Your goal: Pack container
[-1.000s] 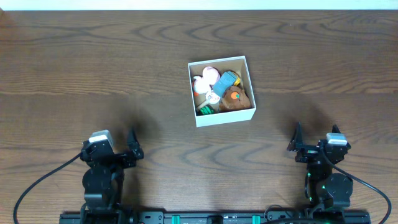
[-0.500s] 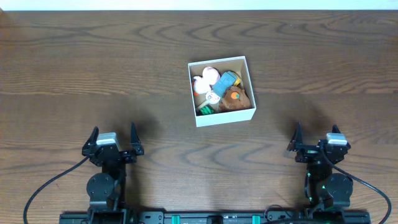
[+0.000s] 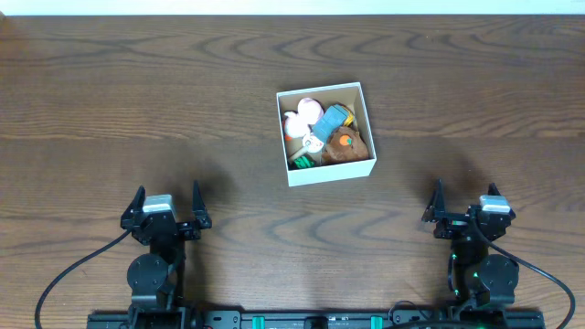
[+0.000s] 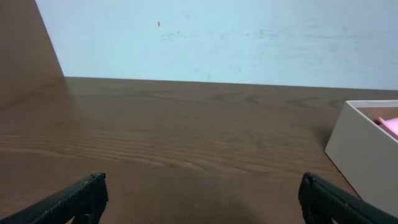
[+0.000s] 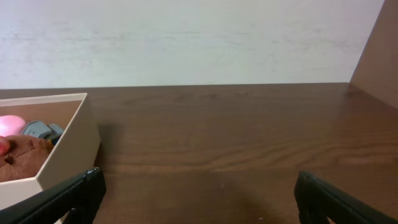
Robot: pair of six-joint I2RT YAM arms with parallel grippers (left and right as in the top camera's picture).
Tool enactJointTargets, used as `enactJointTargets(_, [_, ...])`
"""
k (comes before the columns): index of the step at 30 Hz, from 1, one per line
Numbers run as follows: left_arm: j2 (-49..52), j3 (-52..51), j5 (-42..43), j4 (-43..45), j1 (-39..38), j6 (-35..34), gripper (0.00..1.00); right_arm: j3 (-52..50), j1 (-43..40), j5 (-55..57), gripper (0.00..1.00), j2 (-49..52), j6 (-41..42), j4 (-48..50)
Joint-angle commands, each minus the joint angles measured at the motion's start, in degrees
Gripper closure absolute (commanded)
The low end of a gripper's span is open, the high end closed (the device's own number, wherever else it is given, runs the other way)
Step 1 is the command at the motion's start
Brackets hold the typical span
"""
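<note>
The left gripper (image 3: 167, 194) sat at the lower left of the overhead frame with its jaws spread wide and nothing between them; in its wrist view the two dark fingers (image 4: 74, 198) showed only at the bottom corners, with bare table (image 3: 110, 91) filling the gap. The right gripper (image 3: 466, 196) sat at the lower right, likewise wide apart and holding nothing, its fingertips (image 5: 68, 198) at the bottom corners of its own view. Both grippers pointed toward the top of the overhead frame and stood well apart from each other. A dark cable (image 3: 64, 274) curved off from the left gripper toward the lower left edge. The container (image 3: 329, 171) rested on the table just above the centre of the overhead frame, slightly turned against the wood grain, between the two grippers from side to side but well clear of both. In the left wrist view its white wall and a pink toy inside showed at the right edge; in the right wrist view its corner and brown inside showed at the left edge. Inside it lay several small toys packed close together: a brown plush (image 3: 345, 144) at the lower right, a pink toy (image 3: 300, 119) at the upper left, a blue toy (image 3: 334, 117) tilted near the upper middle, and a green piece (image 3: 300, 162) at the lower left corner. A pale wall (image 4: 217, 37) rose behind the table's far edge.
</note>
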Motion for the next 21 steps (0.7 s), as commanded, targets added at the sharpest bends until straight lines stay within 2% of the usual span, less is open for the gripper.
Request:
enactJointTargets(1, [-0.11,-1.09,-0.48,-2.34,0.28,0.55,0.02,-0.24,-0.50,-0.22,0.01,-0.35,-0.66,-0.11])
enactJointTargets(21, [0.74,-1.09,-0.48,-2.34,0.28,0.52,0.02,-0.24,-0.50,-0.22,0.01,-0.33,-0.66,-0.11])
